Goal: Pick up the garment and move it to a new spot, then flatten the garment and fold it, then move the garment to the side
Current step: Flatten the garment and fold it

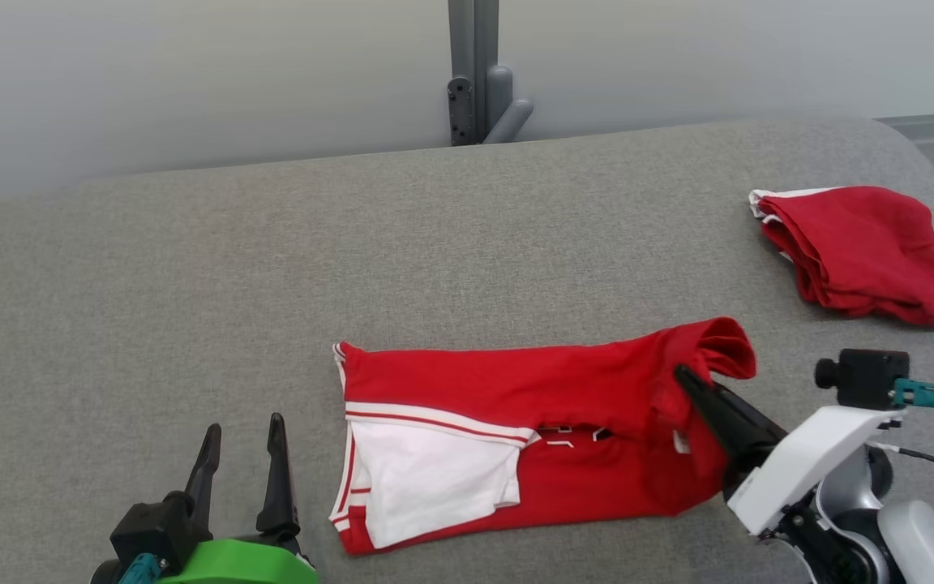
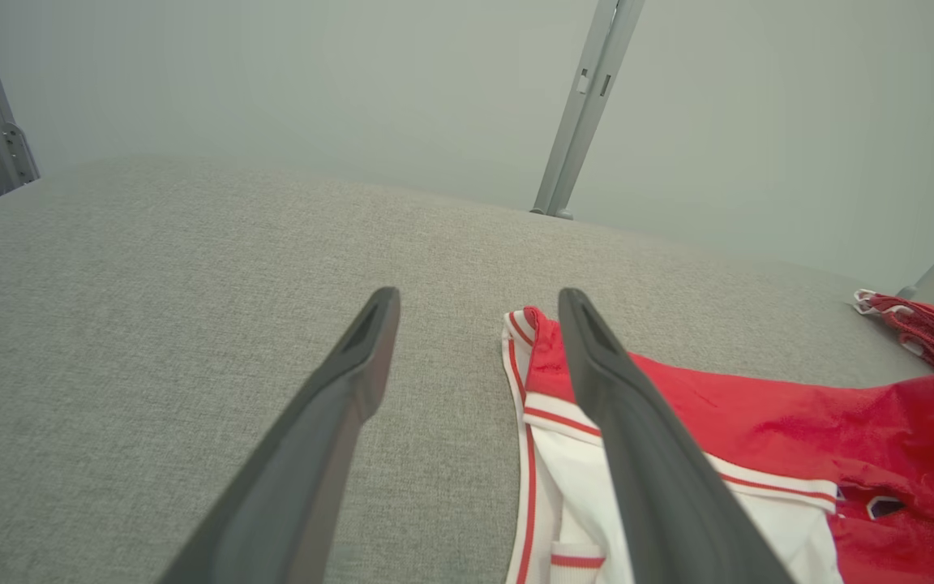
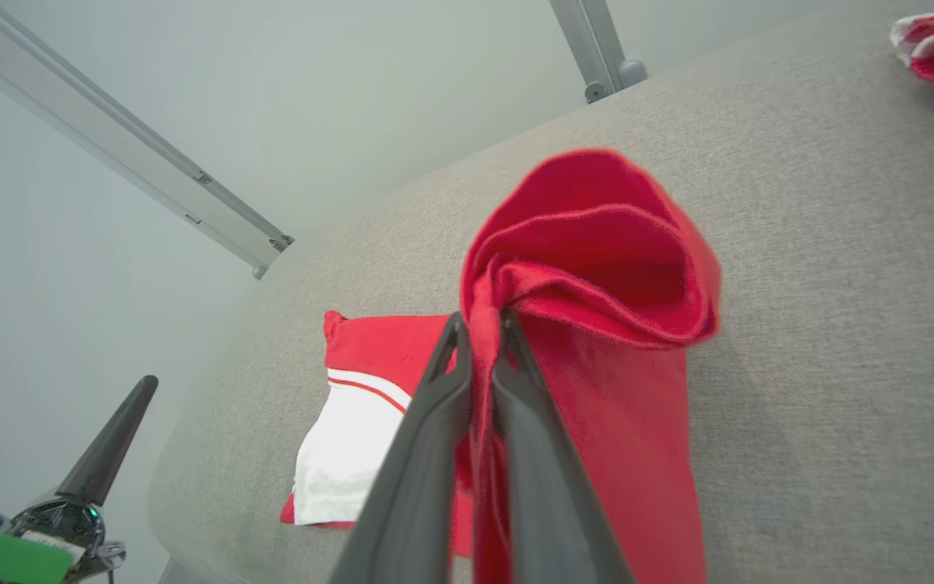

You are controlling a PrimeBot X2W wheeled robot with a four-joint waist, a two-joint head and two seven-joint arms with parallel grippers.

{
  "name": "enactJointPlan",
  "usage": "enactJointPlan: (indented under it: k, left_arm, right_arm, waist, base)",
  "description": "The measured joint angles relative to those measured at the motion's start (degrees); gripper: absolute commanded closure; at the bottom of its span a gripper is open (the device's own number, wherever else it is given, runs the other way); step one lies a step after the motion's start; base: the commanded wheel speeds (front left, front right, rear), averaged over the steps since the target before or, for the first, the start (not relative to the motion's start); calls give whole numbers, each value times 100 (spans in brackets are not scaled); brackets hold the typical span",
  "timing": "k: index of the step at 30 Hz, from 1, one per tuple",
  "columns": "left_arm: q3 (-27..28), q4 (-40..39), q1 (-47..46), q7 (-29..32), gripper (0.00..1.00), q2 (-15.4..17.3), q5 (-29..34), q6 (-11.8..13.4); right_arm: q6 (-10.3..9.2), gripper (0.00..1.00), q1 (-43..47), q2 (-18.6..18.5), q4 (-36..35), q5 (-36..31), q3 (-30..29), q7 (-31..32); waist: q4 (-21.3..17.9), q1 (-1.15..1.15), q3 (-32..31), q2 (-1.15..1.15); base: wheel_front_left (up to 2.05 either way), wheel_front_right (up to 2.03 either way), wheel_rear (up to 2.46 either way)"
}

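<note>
A red garment (image 1: 532, 389) with white panels and red-white trim lies partly folded on the grey table (image 1: 191, 284), at the front centre. My right gripper (image 1: 687, 380) is shut on the garment's right end, lifting that end into a curled fold (image 3: 597, 243). The cloth is pinched between the two fingers (image 3: 434, 422) in the right wrist view. My left gripper (image 1: 242, 434) stands open at the lower left, just left of the garment's white-trimmed edge (image 2: 528, 405), with nothing between its fingers.
A second red garment (image 1: 864, 251), folded with white trim, lies at the table's far right. A grey metal post (image 1: 473, 73) stands behind the table's back edge. Bare grey surface spreads across the left and the back.
</note>
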Motion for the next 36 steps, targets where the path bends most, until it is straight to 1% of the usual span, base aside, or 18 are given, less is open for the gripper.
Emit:
enactJointPlan:
  k: [5,11,16,18,23,29,34,36]
  left_arm:
    - [-15,-29,4,22,0,14,0,5]
    - [-69,-58,-1,45,0,19,0,8]
    - [-135,-58,-37,54,0,-2,1,1]
    - [-177,-45,-113,54,0,-21,2,-9]
    - [-221,3,-195,52,0,-49,21,-45]
    - [-270,66,-287,35,0,-113,40,-58]
    - [-269,125,-314,21,0,-144,42,-80]
    - [-268,135,-315,20,0,-149,42,-81]
  right_arm:
    - [0,100,-194,218,-204,46,489,97]
    - [0,100,-607,546,-18,58,1172,100]
    - [0,100,-938,753,476,86,1566,3]
    - [0,100,-1157,809,890,85,1685,-109]
    - [0,100,-1516,913,1537,89,1840,-336]
    - [0,100,-1892,1026,2236,136,2149,-390]
    - [0,100,-2091,1080,2827,44,2383,-405]
    - [0,100,-2116,1091,2908,44,2437,-407]
  waist:
    - [211,0,-26,0]
    - [497,0,-1,0]
    - [752,0,42,0]
    - [905,0,74,0]
    - [1139,0,138,0]
    - [1370,0,220,0]
    - [1523,0,246,0]
    - [1545,0,247,0]
  base:
    - [0,0,0]
    - [0,0,0]
    - [0,0,0]
    - [0,0,0]
    - [0,0,0]
    - [0,0,0]
    - [0,0,0]
    - [0,0,0]
